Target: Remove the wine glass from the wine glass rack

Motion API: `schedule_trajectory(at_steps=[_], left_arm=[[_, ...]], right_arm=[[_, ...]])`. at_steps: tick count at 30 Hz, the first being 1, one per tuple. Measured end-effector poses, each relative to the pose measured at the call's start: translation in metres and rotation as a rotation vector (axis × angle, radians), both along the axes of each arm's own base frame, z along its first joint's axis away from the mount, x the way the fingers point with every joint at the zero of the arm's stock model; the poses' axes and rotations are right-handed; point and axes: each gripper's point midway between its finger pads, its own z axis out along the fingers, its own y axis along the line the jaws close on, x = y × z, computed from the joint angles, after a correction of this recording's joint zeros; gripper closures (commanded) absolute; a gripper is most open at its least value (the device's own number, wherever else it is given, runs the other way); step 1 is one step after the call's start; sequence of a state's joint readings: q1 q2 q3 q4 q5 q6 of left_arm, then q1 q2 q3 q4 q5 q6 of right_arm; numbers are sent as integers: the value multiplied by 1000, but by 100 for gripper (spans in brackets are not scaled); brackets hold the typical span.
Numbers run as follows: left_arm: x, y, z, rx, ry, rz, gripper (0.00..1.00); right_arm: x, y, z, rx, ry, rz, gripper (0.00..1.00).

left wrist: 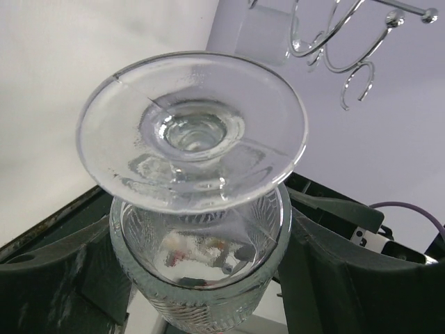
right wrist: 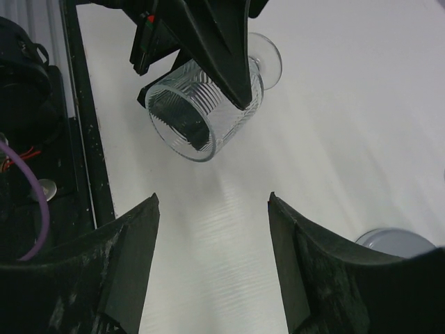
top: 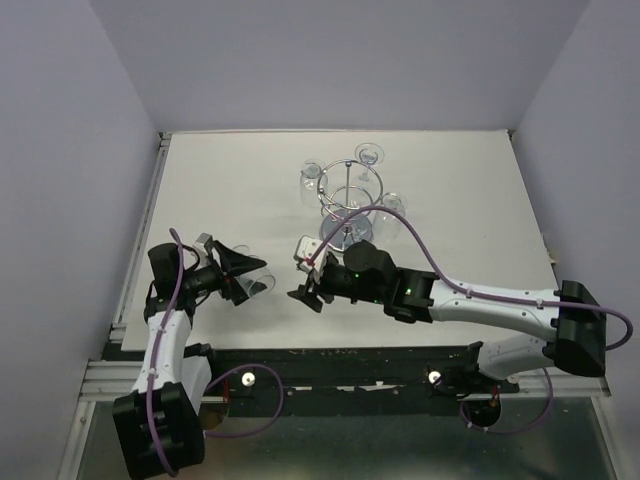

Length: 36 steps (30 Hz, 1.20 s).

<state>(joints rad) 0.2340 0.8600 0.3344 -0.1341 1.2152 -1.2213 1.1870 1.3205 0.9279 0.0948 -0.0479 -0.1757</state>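
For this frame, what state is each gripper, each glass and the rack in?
Clear ribbed wine glass: off the rack, tipped sideways, gripped by its bowl.
Left gripper: shut on the wine glass.
Right gripper: open, empty, facing the glass.
Chrome wire wine glass rack: upright, other glasses hanging on it.

**Top external:** fixed, high at the near side, looking down over the whole table (top: 230, 190), with the far edge at the top.

**Left wrist:** very near, facing the wine glass (left wrist: 195, 139) foot-on; wine glass rack (left wrist: 394, 21) hooks beyond, upper right.

**Right wrist:** low over the table, facing left (toward the same glass, seen bowl-first).

**Shared:** all three views take in that glass.
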Motion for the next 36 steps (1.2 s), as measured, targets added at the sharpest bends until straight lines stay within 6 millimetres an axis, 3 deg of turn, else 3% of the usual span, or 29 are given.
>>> schedule_trajectory(at_steps=[7,15,20,28,32,34,36], left_arm=[[6,14,3,-13,42,89,100],[8,32,-5,-36,213,211,100],[3,30,-4,-57,281,208,100],[11,34,9,-88,336,215,100],[14,34,17,-102,332,201,100],[15,35,19,-108,339,198,100],[16,35,19,-112,344,196,100]], right_arm=[[5,23,-5,17,18,-71,32],[36,53,-9,44,84,-265,33],[44,76,-7,65,88,-270,34],[52,96,-2,75,50,-257,37],[51,101,-8,68,52,-242,39],[51,101,-10,66,53,-241,44],[51,101,-9,70,49,-238,59]])
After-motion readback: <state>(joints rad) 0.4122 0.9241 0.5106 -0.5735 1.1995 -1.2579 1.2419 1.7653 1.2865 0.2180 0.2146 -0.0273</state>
